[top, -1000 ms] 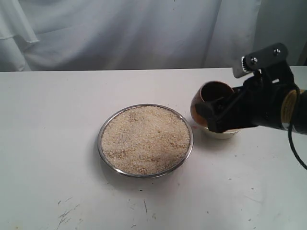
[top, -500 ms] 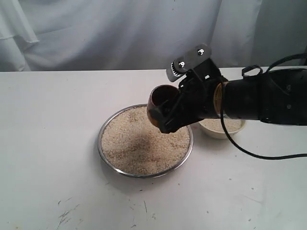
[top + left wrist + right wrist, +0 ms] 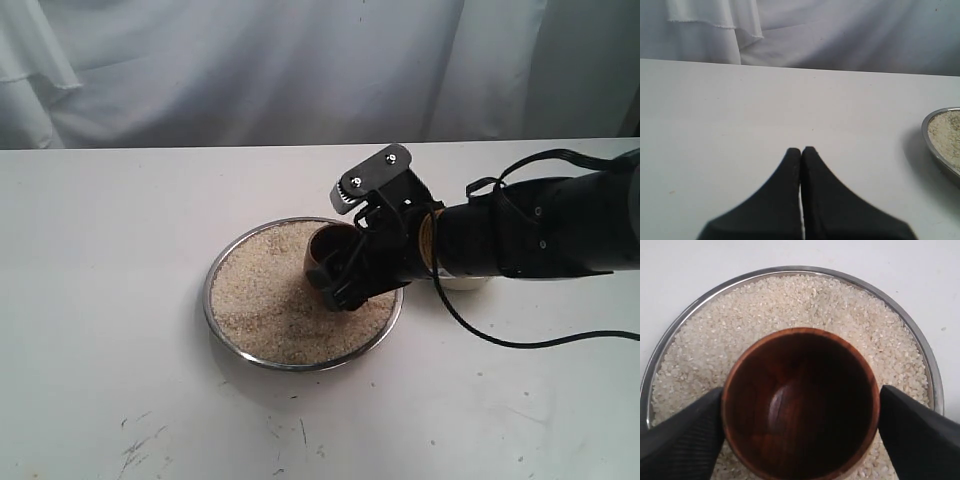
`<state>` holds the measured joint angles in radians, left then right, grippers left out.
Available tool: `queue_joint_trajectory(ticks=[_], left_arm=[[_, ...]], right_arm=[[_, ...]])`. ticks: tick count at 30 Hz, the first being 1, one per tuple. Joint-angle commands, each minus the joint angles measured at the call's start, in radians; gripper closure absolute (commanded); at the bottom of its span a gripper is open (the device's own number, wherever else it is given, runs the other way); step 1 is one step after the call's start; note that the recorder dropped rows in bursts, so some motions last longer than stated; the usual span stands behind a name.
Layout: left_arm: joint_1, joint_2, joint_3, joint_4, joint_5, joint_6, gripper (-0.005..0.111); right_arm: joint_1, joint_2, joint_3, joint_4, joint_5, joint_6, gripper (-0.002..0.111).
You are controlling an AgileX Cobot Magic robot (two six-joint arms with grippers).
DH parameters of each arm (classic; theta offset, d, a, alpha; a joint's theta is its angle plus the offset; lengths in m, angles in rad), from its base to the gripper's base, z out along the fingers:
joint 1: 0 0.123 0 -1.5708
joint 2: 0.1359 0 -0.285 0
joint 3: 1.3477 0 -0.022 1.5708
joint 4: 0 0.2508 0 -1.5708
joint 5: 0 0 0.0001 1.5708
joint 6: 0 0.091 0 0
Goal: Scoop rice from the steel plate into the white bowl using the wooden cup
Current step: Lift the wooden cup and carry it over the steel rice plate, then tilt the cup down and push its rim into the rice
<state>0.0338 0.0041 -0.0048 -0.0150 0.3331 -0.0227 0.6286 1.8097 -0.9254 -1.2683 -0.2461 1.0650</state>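
Observation:
The steel plate (image 3: 228, 260) lies mid-table, filled with beige rice (image 3: 265, 310). My right gripper (image 3: 335, 280) is shut on the wooden cup (image 3: 328, 250), which is held with its mouth facing up, low over the right part of the rice. From the right wrist the cup (image 3: 800, 405) shows an empty dark inside, one finger on each side, with rice (image 3: 790, 300) and the plate rim (image 3: 927, 365) beyond. The white bowl (image 3: 462, 283) is almost hidden behind the right arm. My left gripper (image 3: 801, 150) is shut with nothing in it, over bare table, the plate edge (image 3: 930, 150) off to one side.
White cloth (image 3: 300, 70) hangs behind the white table (image 3: 100, 300). Small dark scuffs (image 3: 135, 445) mark the table near the front. The right arm and its black cable (image 3: 520, 340) stretch across the right half of the table.
The right arm carried the cup left from over the white bowl to the plate and lowered it toward the rice, keeping its mouth facing up. The bowl is now mostly covered by the arm.

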Motion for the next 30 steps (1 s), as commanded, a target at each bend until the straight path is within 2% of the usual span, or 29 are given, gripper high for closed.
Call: queue_joint_trajectory(ticks=[1,4,7,16,19,25,30], left_arm=[[-0.003,-0.004,0.005,0.001,-0.014,-0.001,0.107],[-0.003,-0.004,0.005,0.001,-0.014,-0.001,0.107],[-0.003,-0.004,0.005,0.001,-0.014,-0.001,0.107],[-0.003,-0.004,0.005,0.001,-0.014,-0.001,0.107],[-0.003,-0.004,0.005,0.001,-0.014,-0.001,0.107],[-0.003,-0.004,0.005,0.001,-0.014,-0.001,0.107],[-0.003,-0.004,0.005,0.001,-0.014,-0.001,0.107]], right_arm=[[0.006,-0.001,-0.02,0.001,-0.022,-0.017,0.095],[0.006,0.011,-0.034,0.001,-0.016,-0.022,0.088],[0.006,0.019,-0.036,-0.007,-0.005,-0.022,0.088],[0.006,-0.024,-0.08,-0.029,0.085,-0.026,0.104],[0.016,-0.025,-0.08,-0.103,0.087,-0.026,0.106],[0.071,-0.026,-0.08,-0.476,0.084,-0.049,0.108],[0.099,-0.026,-0.08,-0.476,0.124,-0.089,0.108]])
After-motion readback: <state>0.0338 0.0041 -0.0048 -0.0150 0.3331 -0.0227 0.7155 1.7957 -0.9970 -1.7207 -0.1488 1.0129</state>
